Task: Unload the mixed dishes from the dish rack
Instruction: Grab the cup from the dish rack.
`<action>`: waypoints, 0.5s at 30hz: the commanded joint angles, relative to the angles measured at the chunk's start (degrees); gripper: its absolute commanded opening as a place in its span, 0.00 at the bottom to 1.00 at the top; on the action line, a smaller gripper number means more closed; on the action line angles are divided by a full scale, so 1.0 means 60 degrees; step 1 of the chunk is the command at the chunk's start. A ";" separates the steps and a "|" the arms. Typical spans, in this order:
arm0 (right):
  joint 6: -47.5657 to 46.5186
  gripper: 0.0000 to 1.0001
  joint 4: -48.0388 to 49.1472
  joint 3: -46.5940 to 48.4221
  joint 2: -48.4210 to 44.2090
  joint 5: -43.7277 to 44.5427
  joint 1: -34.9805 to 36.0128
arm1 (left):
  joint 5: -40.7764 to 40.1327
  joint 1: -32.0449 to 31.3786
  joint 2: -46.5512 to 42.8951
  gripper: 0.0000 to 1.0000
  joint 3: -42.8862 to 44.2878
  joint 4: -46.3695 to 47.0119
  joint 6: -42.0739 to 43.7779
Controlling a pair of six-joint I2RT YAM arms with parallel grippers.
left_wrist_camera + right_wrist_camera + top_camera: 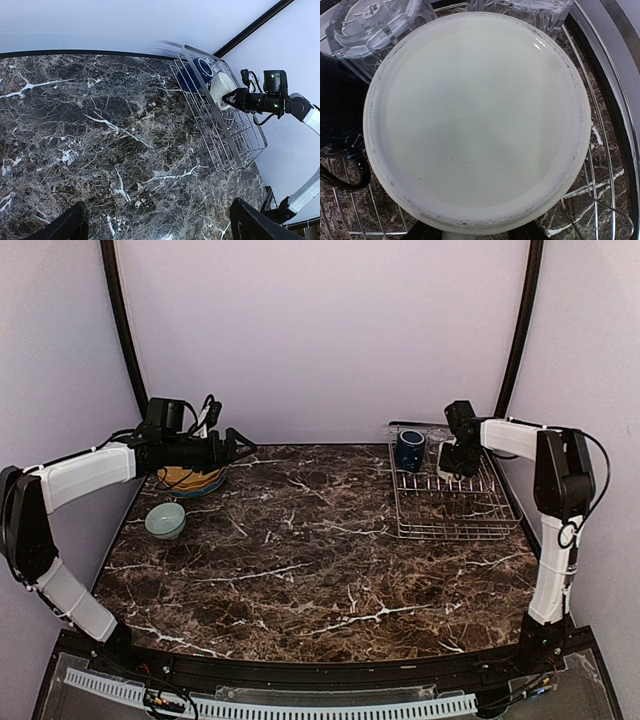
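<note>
Dish rack [455, 510] sits at the far right of the marble surface [320, 540], holding the dark navy mug [409, 450], clear glass tumbler [370, 25] and upturned cream mug [477, 120]. Right fingers [237, 96] meet the cream mug; whether they pinch it I cannot tell. Left fingers [65, 227] hang spread wide near the yellow plates [190, 480], far left.

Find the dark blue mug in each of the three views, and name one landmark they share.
Top view: dark blue mug in the far left corner of the rack.
Left wrist view: mug at upper right, beside the cream mug.
Right wrist view: mug dark along the left edge, cut off.
Shared landmark: the rack.
</note>
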 commanded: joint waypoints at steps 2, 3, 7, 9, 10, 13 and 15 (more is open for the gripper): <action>-0.0031 0.36 0.0358 0.0640 0.0282 0.0406 -0.0093 | 0.0208 0.0023 0.0044 0.98 0.0153 -0.0020 -0.0040; -0.0056 0.32 0.0336 0.0713 0.0318 0.0400 -0.0095 | 0.0217 0.0023 0.0050 0.98 0.0153 -0.0028 -0.0044; -0.0023 0.21 0.0146 0.0980 0.0474 0.0281 -0.0092 | 0.0247 0.0023 0.0103 0.98 0.0164 -0.0028 -0.0056; 0.0022 0.14 0.0120 0.1005 0.0474 0.0262 -0.0091 | 0.0263 0.0023 0.0105 0.98 0.0167 -0.0024 -0.0063; 0.0051 0.09 0.0120 0.1002 0.0427 0.0229 -0.0091 | 0.0261 0.0023 0.0131 0.98 0.0167 -0.0020 -0.0061; 0.0069 0.02 0.0122 0.1008 0.0238 0.0072 -0.0091 | 0.0273 0.0023 0.0156 0.98 0.0164 -0.0009 -0.0081; 0.0088 0.00 0.0149 0.0973 0.0018 0.0018 -0.0091 | 0.0281 0.0023 0.0172 0.97 0.0161 -0.0007 -0.0096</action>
